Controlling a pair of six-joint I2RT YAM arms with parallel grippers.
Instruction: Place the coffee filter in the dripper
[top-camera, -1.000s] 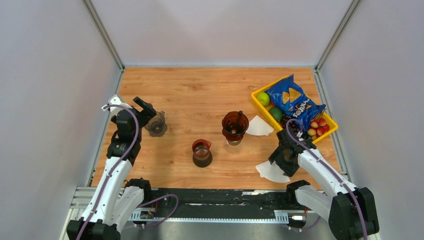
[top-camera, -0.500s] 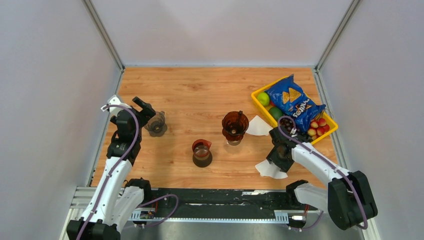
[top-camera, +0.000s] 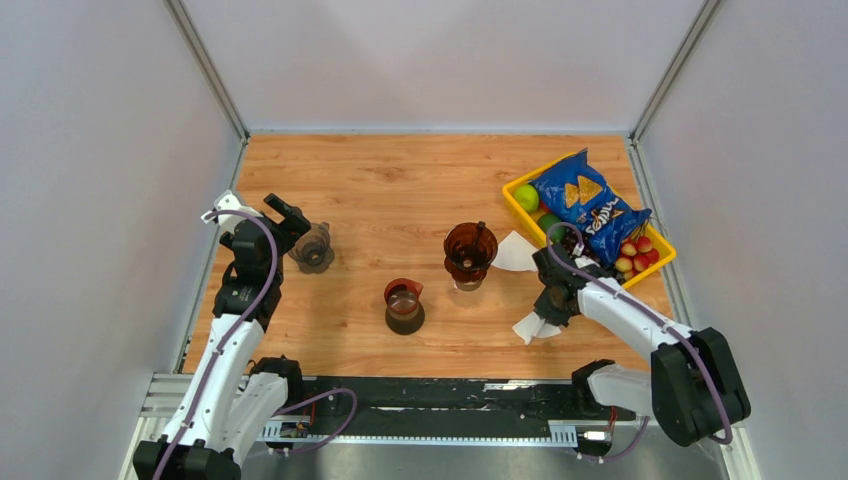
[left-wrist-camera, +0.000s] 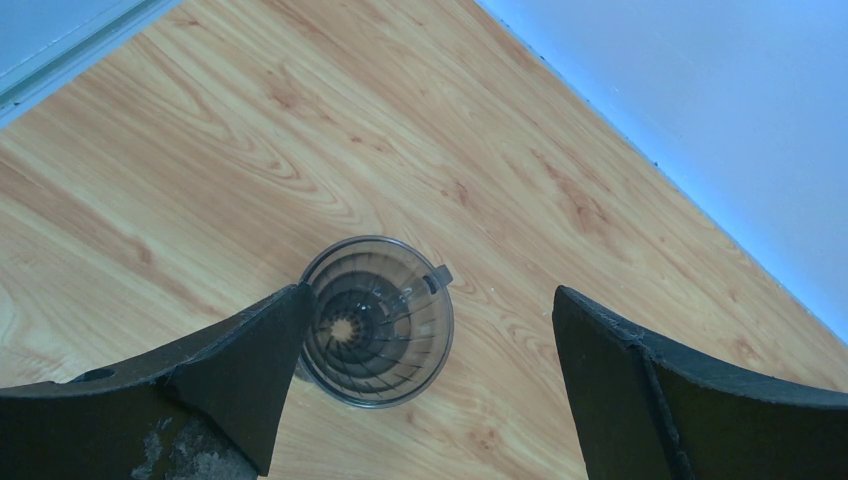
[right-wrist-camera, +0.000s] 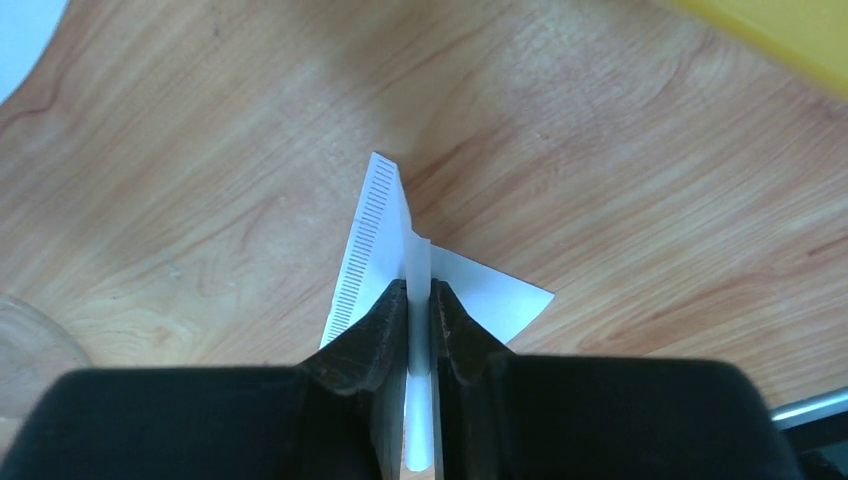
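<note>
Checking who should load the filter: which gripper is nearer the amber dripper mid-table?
Right. The right gripper, pinching the coffee filter, is close on the amber dripper's right; the left gripper is far to its left, by a grey dripper.

— Which coffee filter (top-camera: 530, 327) do we mean?
— The white paper one toward the near right corner of the tabletop (top-camera: 400, 180). It is drawn up into a ridge in the middle, its sides spread out, with its crimped seam showing, pinched between the fingertips of the right gripper (right-wrist-camera: 420, 292). We cannot tell whether it touches the wood.
— Do we see another?
— Yes, a white filter (top-camera: 517, 252) lies flat just right of the amber dripper (top-camera: 470, 250), which stands upright near the tabletop's middle, mouth up.
— Any other dripper?
— A clear grey dripper (left-wrist-camera: 378, 320) stands upright near the left edge, ribbed inside.
</note>
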